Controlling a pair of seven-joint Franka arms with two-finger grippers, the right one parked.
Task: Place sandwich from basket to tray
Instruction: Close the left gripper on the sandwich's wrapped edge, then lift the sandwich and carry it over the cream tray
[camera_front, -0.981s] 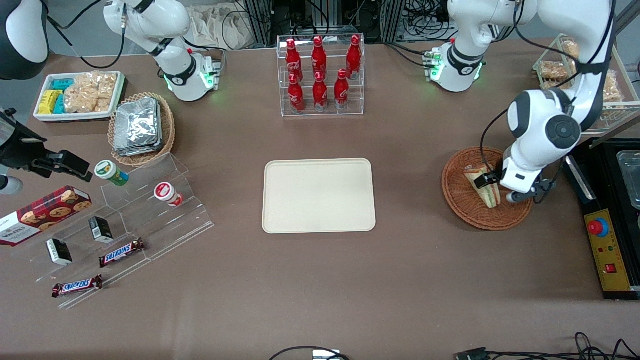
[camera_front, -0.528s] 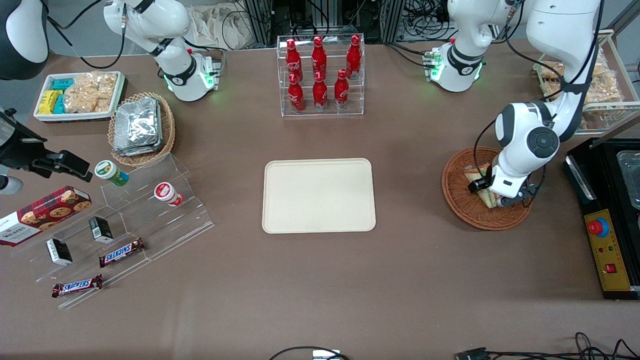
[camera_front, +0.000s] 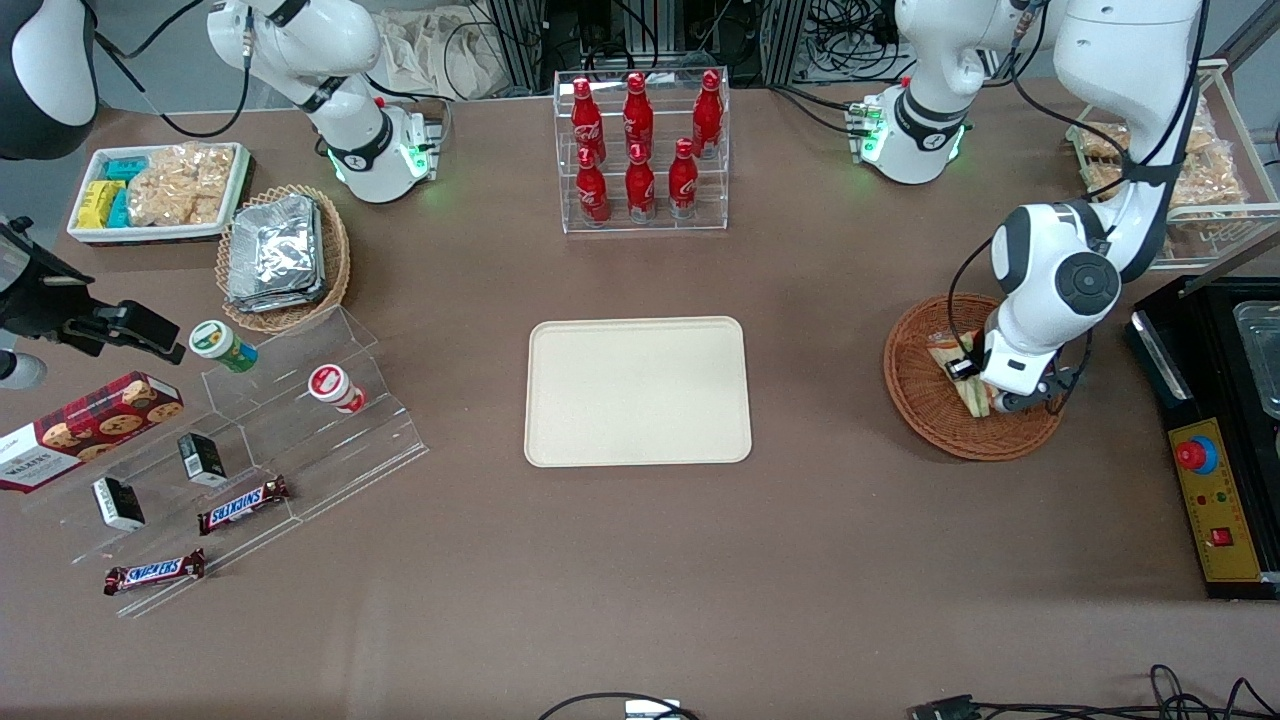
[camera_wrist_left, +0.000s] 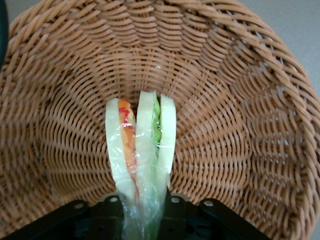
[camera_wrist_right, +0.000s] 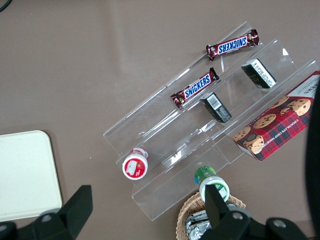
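The sandwich (camera_front: 953, 362) (camera_wrist_left: 142, 145), a clear-wrapped white-bread wedge with green and orange-red filling, stands on edge in the round reddish-brown wicker basket (camera_front: 925, 410) (camera_wrist_left: 240, 125) toward the working arm's end of the table. My gripper (camera_front: 982, 392) (camera_wrist_left: 143, 216) is down inside the basket, its two black fingers pressed against both sides of the wedge's near end, shut on it. The sandwich still rests on the basket floor. The cream-beige tray (camera_front: 638, 392) (camera_wrist_right: 22, 175) lies flat at the table's middle with nothing on it.
A clear rack of red bottles (camera_front: 640, 150) stands farther from the front camera than the tray. A black control box with a red button (camera_front: 1215, 500) sits beside the basket. A wire rack of snack bags (camera_front: 1190, 170), a stepped acrylic stand (camera_front: 250, 440) and a foil-packet basket (camera_front: 280, 255) are also on the table.
One second ago the wrist was a little more toward the working arm's end; it shifted in over the sandwich. In the last half second it has moved down.
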